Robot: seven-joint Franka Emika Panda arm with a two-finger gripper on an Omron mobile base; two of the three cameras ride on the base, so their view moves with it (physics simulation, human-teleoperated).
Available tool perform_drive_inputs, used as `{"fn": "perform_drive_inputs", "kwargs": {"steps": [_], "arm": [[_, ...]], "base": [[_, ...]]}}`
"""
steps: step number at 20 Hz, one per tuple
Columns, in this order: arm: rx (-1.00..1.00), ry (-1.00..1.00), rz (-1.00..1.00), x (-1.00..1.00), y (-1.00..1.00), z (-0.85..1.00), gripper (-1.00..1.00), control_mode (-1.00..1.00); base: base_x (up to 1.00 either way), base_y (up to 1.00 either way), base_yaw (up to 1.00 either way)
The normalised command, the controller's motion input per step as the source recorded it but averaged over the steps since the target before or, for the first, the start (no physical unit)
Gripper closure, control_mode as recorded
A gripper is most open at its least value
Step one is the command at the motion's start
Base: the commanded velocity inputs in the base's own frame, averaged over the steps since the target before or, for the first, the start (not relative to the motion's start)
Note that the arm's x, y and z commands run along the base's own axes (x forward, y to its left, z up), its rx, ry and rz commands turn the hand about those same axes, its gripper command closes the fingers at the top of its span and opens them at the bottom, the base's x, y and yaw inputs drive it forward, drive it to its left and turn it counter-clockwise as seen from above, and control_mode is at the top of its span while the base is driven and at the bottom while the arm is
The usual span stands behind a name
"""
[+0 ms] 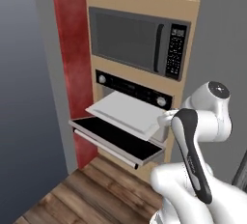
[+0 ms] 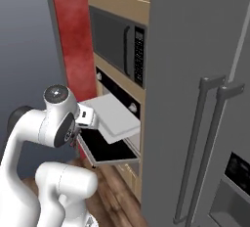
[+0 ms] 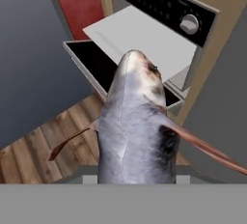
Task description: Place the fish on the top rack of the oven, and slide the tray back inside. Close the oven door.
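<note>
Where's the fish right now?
In the hand view the fish sits close against the camera in the claw, nose toward the pulled-out tray above the open oven door. It is not on the tray yet.

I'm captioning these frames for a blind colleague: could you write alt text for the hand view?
A grey fish held in the gripper fills the foreground, its head pointing at the oven's pulled-out pale tray. Beneath the tray the black oven door lies open over a wooden floor.
</note>
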Motion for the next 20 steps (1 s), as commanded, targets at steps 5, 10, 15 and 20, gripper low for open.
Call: {"fn": "perform_drive_inputs", "kwargs": {"steps": [5,10,15,20], "arm": [[0.0,0.0,0.0,0.0,0.0,0.0,1.0,1.0],[0.0,0.0,0.0,0.0,0.0,0.0,1.0,1.0],[0.0,0.0,0.0,0.0,0.0,0.0,1.0,1.0],[0.0,0.0,0.0,0.0,0.0,0.0,1.0,1.0]], "base": [[0.58,0.0,0.08],[0.47,0.0,0.03],[0.52,0.0,0.02],[0.56,0.0,0.01]]}}
